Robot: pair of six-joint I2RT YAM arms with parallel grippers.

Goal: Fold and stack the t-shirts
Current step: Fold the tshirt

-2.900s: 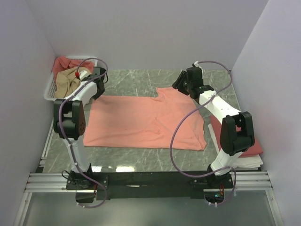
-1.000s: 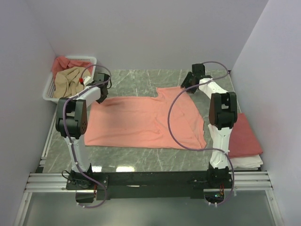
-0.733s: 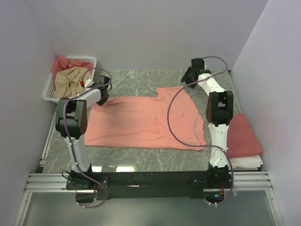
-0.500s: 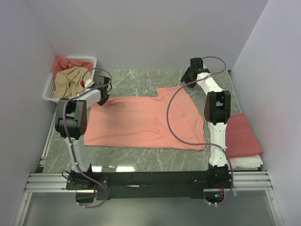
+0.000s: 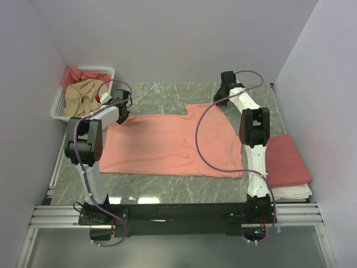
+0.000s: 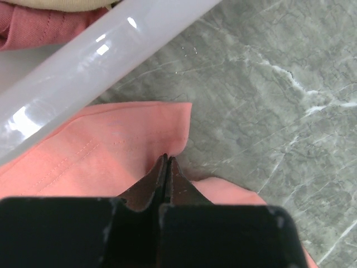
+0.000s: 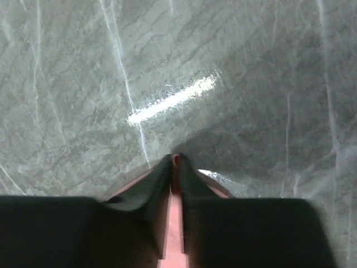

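A salmon-pink t-shirt [image 5: 173,142] lies spread flat across the marble table. My left gripper [image 5: 123,116] sits at its far left corner, and in the left wrist view the left gripper [image 6: 166,159] is shut with the pink cloth [image 6: 100,156] puckered at its tips. At the shirt's far right corner my right gripper [image 5: 224,92] is down on the table. In the right wrist view the right gripper [image 7: 175,159] is shut with a strip of pink cloth [image 7: 175,223] between the fingers. A beige-tan t-shirt [image 5: 81,95] and a rose-red t-shirt [image 5: 75,74] lie bunched in the basket.
The white lattice basket [image 5: 57,109] stands at the far left; its rim [image 6: 100,56] passes just above my left gripper. A folded rose-red shirt [image 5: 287,159] rests on a white stack [image 5: 293,192] at the near right. Walls close in the left, back and right.
The right arm has stretched toward the shirt's far right corner and its jaws have shut on the cloth. The left gripper has shifted slightly and has shut.
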